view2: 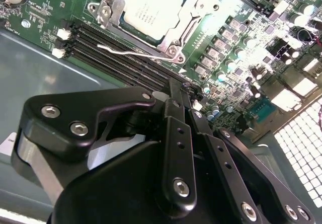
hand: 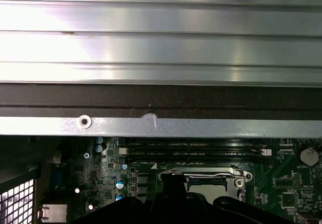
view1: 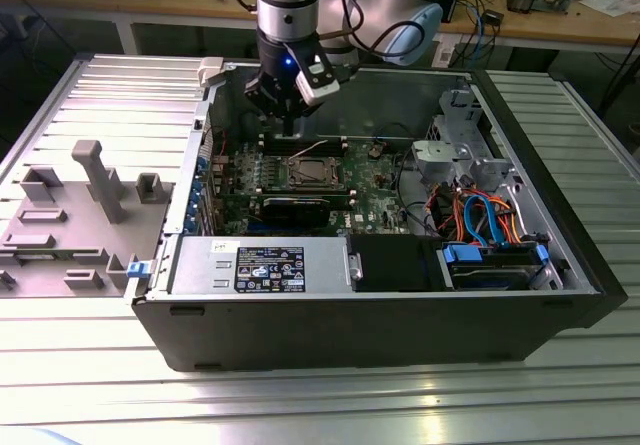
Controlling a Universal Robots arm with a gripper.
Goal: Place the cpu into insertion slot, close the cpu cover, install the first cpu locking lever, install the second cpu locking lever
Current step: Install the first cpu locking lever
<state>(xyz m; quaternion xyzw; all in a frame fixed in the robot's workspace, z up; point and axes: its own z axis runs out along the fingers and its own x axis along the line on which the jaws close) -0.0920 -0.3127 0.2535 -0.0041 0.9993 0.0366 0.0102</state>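
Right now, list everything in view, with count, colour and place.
computer case: one, black, open on the ribbed metal table.
cpu: one, silver-grey, seated in the insertion slot on the green motherboard.
cpu cover: one, silver, lying flat around the cpu.
locking lever: one thin silver wire, over the memory slots beside the socket.
memory slots: several, long, black, beside the socket.
power supply: one, silver with a label, at the case's near wall.
cables: a bundle, orange, blue and red, at the exterior view's right.
fixture tray: one, grey, at the exterior view's left.
gripper: one, black, above the motherboard behind the socket.
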